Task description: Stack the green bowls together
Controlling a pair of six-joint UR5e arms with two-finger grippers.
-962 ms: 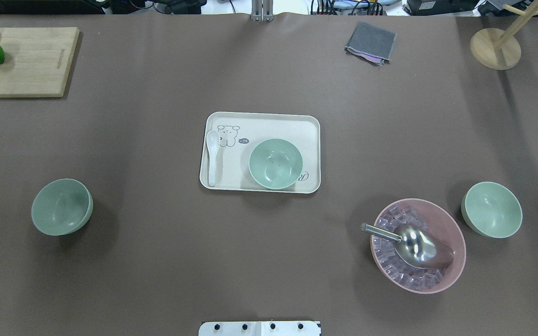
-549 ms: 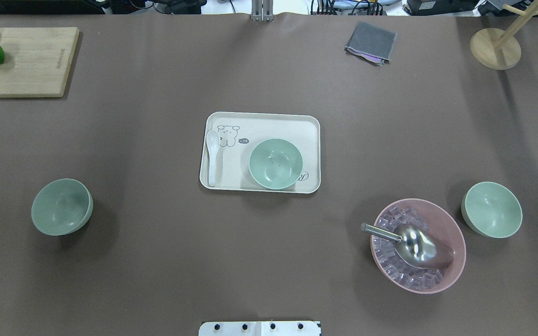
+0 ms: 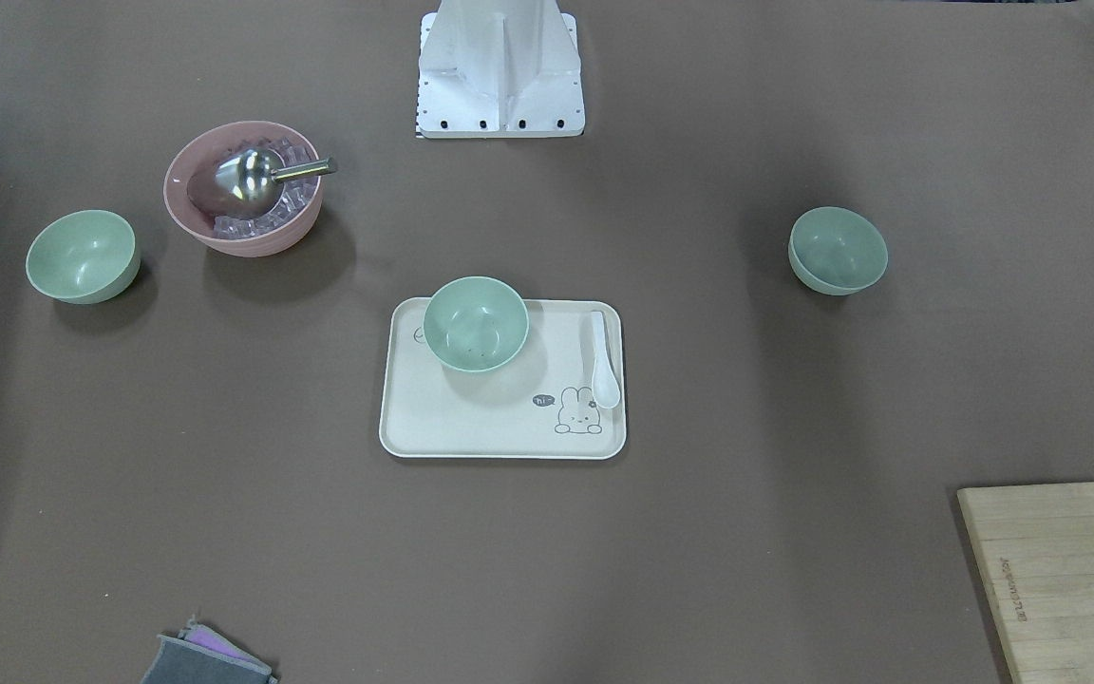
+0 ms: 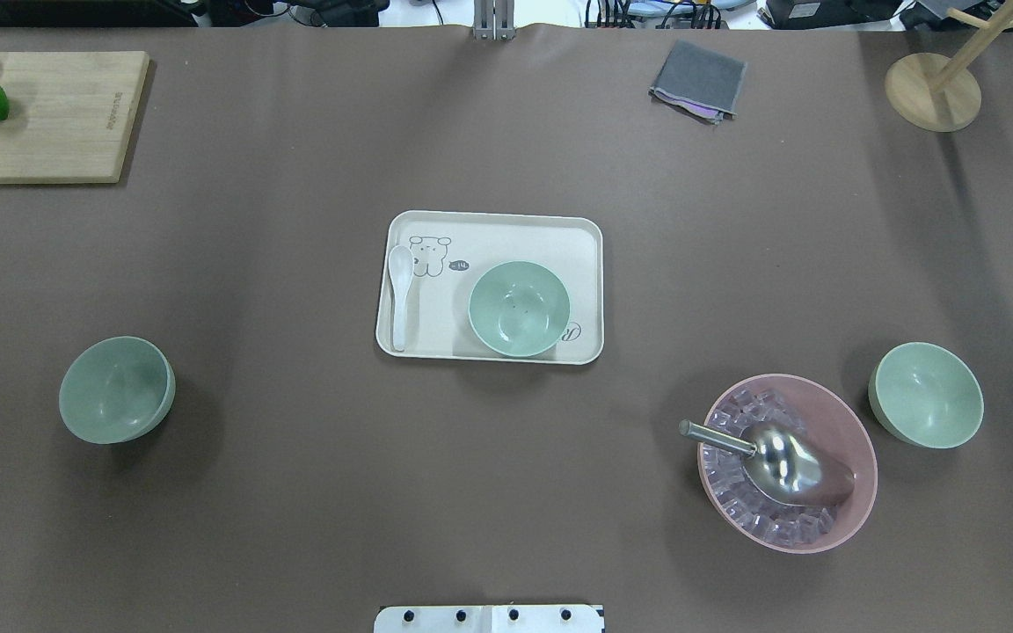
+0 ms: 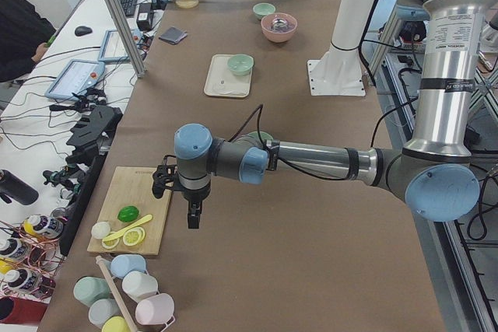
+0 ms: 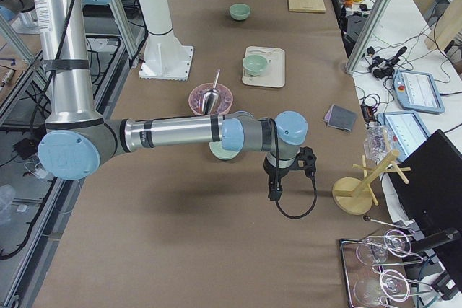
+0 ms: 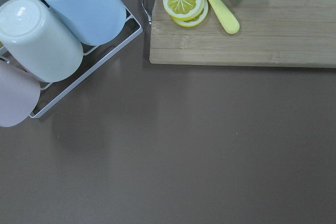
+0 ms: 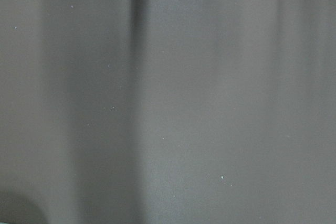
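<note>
Moved: nothing, green bowls keep their spots (one on the tray, two well apart on the surface) | left pincer, right pincer: both empty, open or closed unreadable

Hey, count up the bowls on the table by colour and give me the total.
Green bowls: 3
Pink bowl: 1
Total: 4
</note>
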